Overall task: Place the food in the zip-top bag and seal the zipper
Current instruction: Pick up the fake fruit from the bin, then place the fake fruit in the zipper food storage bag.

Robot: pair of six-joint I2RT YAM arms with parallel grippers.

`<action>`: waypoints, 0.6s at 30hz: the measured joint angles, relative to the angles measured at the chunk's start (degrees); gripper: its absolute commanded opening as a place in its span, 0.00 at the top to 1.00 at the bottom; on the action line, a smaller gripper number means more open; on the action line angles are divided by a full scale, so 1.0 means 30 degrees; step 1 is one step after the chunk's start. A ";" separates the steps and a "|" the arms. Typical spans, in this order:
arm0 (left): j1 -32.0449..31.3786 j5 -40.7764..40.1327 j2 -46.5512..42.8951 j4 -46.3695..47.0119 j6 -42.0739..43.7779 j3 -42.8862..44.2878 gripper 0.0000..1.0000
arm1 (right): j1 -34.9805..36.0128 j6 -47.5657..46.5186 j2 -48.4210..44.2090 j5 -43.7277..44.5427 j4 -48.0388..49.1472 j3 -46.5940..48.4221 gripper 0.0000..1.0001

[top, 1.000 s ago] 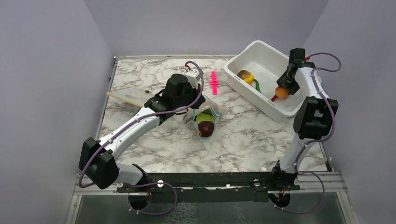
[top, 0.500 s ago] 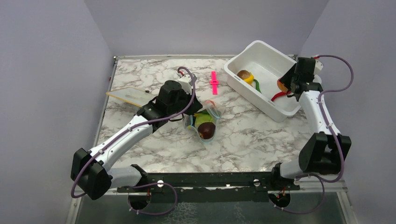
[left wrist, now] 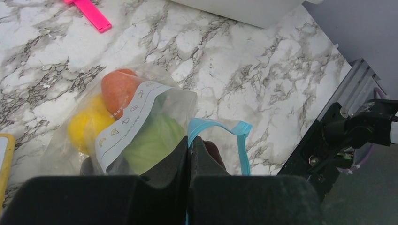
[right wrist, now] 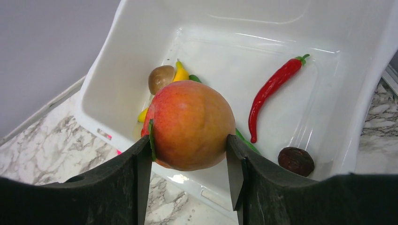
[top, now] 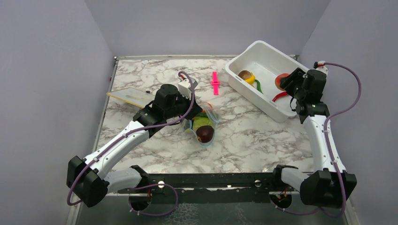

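Carrying the peach (right wrist: 190, 124) over to the zip-top bag (top: 202, 125) looks like the step in hand. The right end effector (right wrist: 189, 152) is about half open, with its pads clamped on the fruit's two sides above the white tub (right wrist: 141, 47). A red chili (right wrist: 274, 93), a mushroom (right wrist: 160, 78) and a dark brown piece (right wrist: 295, 161) lie in the tub.

The round peach could roll out of a side pinch, so a level, unhurried path seems wise, with release only once it is well inside the mouth. The left end effector (left wrist: 189, 150) is fully closed on the bag's lip beside the blue zipper (left wrist: 237, 129). Lifting that lip a little should widen the entry. The bag lies mid-surface, with green, yellow and orange pieces inside.

The right arm rises from its base along the right side, its wrist bent toward the tub. The left arm reaches diagonally, well above the surface (top: 244, 136), to the bag.
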 measured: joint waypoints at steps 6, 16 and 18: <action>0.0000 0.0437 0.0000 0.0029 0.0270 0.0000 1.00 | 0.0000 -0.0670 -0.1435 -0.1377 -0.0211 -0.0284 0.68; 0.0000 0.0452 -0.0007 0.0095 0.0051 0.0058 1.00 | 0.0000 -0.2084 -0.2907 -0.5406 -0.0925 -0.0408 0.68; 0.0000 0.0452 -0.0022 0.0095 -0.0036 0.0087 1.00 | 0.0000 -0.2288 -0.3439 -0.6033 -0.1166 -0.0452 0.68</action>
